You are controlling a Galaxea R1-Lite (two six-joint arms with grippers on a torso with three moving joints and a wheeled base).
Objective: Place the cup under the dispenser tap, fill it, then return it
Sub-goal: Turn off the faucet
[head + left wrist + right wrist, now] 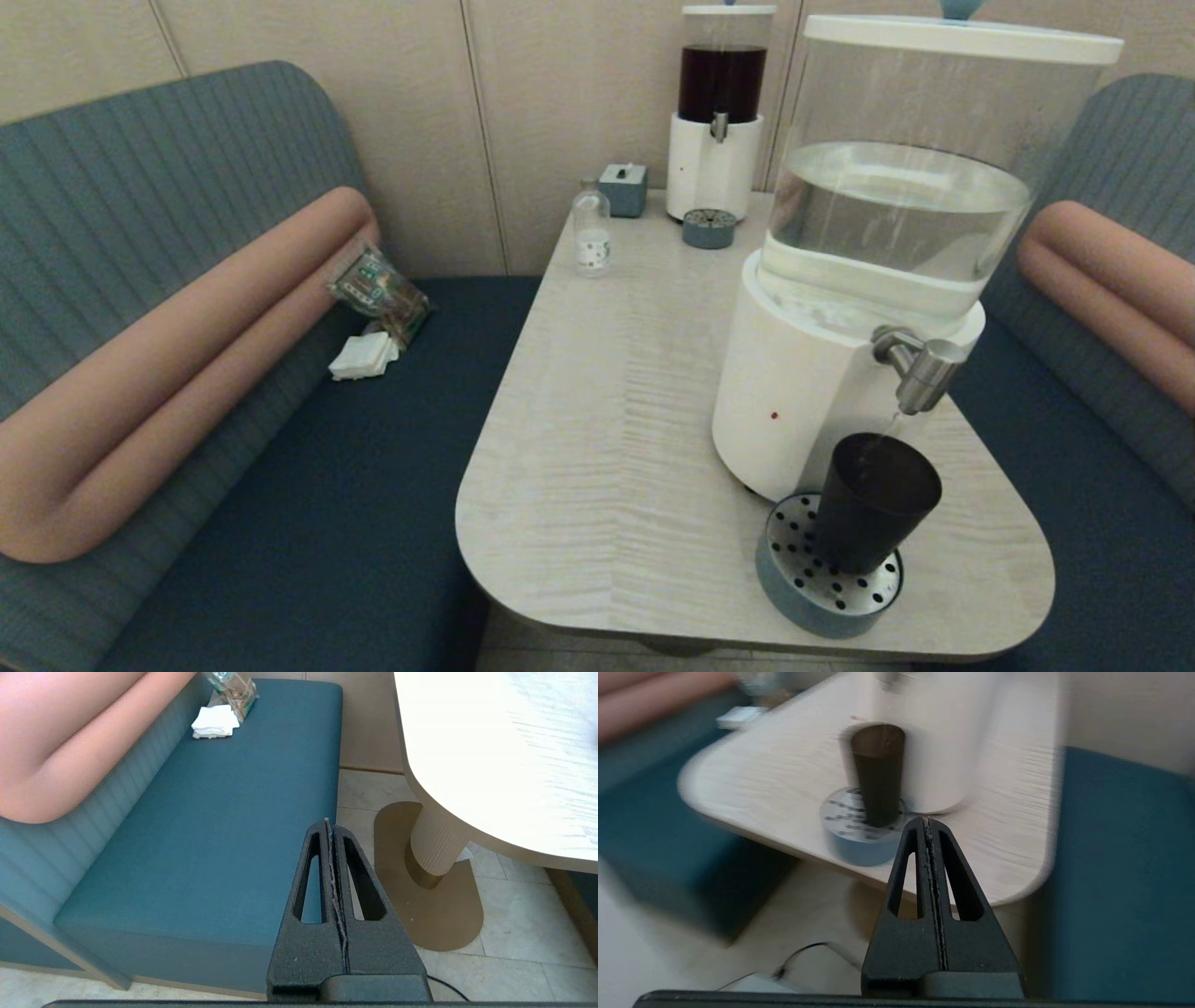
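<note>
Left end effector (332, 826) closed above bench (210, 835).

Both grippers look alike: the left gripper (332, 826) and the right gripper (928, 823) each have matte black, grainy-textured fingers (310, 891), triangular and tapering to a point, each pierced by a long slot. Behind them sits a smoother dark housing bar.

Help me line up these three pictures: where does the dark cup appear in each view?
Head view: the cup stands lower right, on the perforated drip tray, below the dispenser tap.
Left wrist view: not in it; the bench seat, floor and table edge show.
Right wrist view: the cup is upper centre, on the same tray, beyond the shut right gripper.
Shared landmark: the drip tray at the table's rounded corner.
</note>
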